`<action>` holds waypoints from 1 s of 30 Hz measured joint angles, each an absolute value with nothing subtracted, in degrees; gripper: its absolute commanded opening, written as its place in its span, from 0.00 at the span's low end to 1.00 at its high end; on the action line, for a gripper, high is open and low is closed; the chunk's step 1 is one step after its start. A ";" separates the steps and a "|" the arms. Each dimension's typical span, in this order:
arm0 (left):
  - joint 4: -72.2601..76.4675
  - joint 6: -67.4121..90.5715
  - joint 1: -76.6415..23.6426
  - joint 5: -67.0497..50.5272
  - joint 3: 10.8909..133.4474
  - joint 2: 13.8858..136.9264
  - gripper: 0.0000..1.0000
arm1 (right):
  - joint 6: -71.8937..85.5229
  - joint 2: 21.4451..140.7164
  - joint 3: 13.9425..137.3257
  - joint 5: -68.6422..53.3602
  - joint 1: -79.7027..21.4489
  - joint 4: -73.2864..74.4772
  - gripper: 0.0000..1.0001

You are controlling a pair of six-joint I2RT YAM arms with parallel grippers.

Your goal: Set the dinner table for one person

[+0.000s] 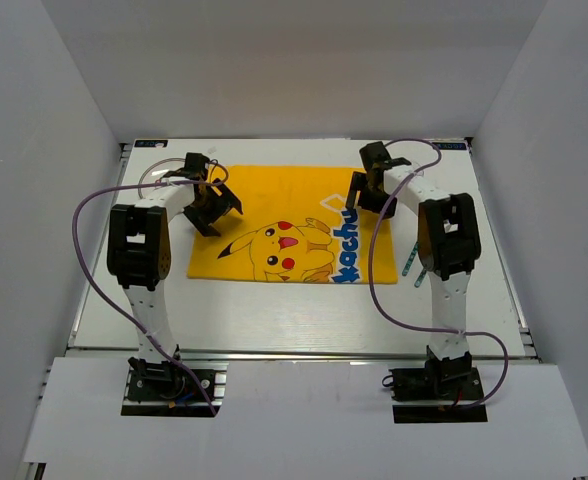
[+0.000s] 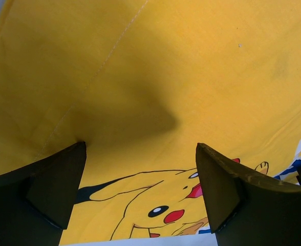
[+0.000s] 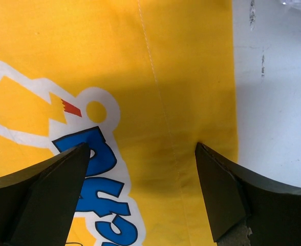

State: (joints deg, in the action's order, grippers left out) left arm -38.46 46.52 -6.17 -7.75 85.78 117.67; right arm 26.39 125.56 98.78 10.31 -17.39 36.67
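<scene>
Gaping wide with nothing between them, both sets of jaws hang over the yellow Pikachu cloth (image 1: 274, 190): the left gripper (image 1: 219, 212) above its left part, the right gripper (image 1: 371, 198) above its right edge. That cloth lies flat toward the far edge of the white dinner table (image 1: 274, 315), about mid-width.

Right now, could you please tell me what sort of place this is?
Probably a robot test booth, not a real dining room: a white table boxed in by plain walls, a left arm and right arm bolted at its near edge, a yellow cloth.
</scene>
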 measured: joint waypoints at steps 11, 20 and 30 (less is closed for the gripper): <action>-37.30 46.39 -6.11 -6.90 83.29 115.85 0.98 | 25.54 126.72 99.96 10.33 -17.39 37.28 0.89; -35.46 46.50 -6.09 -6.61 79.22 113.23 0.98 | 25.02 128.46 102.89 10.35 -17.72 37.65 0.89; -38.48 45.84 -6.13 -5.72 81.43 112.88 0.98 | 25.04 128.09 103.31 10.28 -18.09 37.74 0.89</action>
